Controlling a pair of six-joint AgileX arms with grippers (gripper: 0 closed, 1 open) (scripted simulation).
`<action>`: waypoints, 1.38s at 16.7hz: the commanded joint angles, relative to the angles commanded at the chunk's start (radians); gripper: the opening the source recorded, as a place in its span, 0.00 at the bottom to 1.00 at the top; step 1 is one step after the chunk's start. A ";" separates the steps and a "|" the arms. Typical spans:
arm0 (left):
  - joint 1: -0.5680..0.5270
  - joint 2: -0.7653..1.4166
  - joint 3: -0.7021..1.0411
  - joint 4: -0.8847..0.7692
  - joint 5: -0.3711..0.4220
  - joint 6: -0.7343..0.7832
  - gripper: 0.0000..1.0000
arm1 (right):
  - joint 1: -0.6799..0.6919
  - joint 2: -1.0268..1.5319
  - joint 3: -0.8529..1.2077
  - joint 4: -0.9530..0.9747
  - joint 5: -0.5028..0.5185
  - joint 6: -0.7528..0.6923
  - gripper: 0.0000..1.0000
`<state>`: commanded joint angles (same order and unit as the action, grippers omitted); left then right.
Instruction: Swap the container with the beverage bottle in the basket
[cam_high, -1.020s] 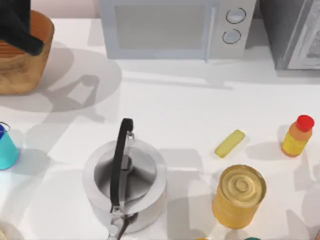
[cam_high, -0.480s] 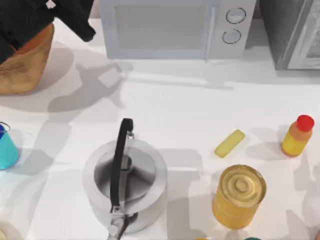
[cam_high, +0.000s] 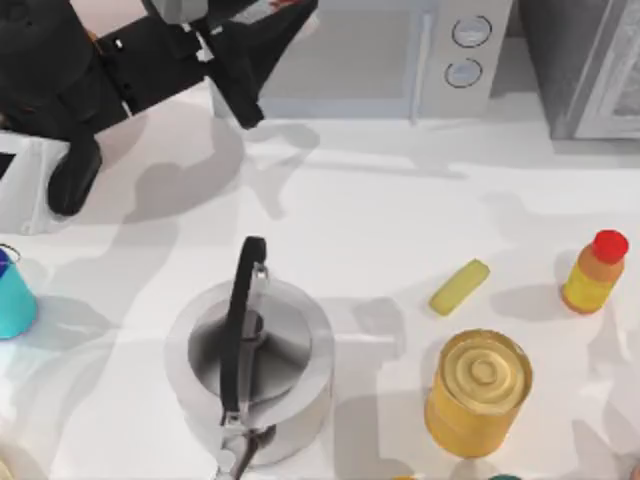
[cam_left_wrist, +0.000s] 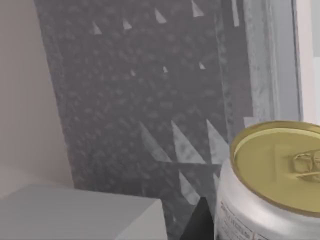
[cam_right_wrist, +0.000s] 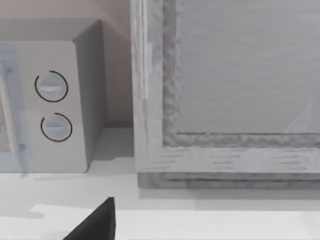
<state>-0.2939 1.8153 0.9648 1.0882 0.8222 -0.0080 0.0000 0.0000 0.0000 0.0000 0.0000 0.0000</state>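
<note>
My left arm reaches across the table's back left corner, and its gripper (cam_high: 262, 55) hangs in front of the microwave. In the left wrist view the beverage bottle (cam_left_wrist: 272, 185), white with a dull-gold top, sits very close, beside a dark finger (cam_left_wrist: 200, 226); the gripper looks shut on it. The arm hides the basket. The teal container (cam_high: 12, 300) with a dark blue rim stands at the table's left edge, well in front of the left gripper. A dark fingertip (cam_right_wrist: 95, 223) of my right gripper shows in the right wrist view.
A steel kettle (cam_high: 248, 365) with a black handle stands front centre. At the front right stand a big yellow can (cam_high: 478, 390), a small yellow bar (cam_high: 459, 287) and a yellow-orange bottle with a red cap (cam_high: 595, 272). A microwave (cam_high: 350, 55) and a grey appliance (cam_high: 590, 65) line the back.
My left arm has come up out of the basket and swung right toward the microwave; it now covers the basket, which showed before. Nothing else has moved.
</note>
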 joint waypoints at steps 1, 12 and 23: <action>-0.007 0.049 0.017 0.017 0.027 0.000 0.00 | 0.000 0.000 0.000 0.000 0.000 0.000 1.00; -0.056 0.589 0.191 0.209 0.338 0.016 0.00 | 0.000 0.000 0.000 0.000 0.000 0.000 1.00; -0.068 0.730 0.217 0.249 0.436 0.036 0.00 | 0.000 0.000 0.000 0.000 0.000 0.000 1.00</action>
<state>-0.3619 2.5456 1.1820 1.3375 1.2579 0.0277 0.0000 0.0000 0.0000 0.0000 0.0000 0.0000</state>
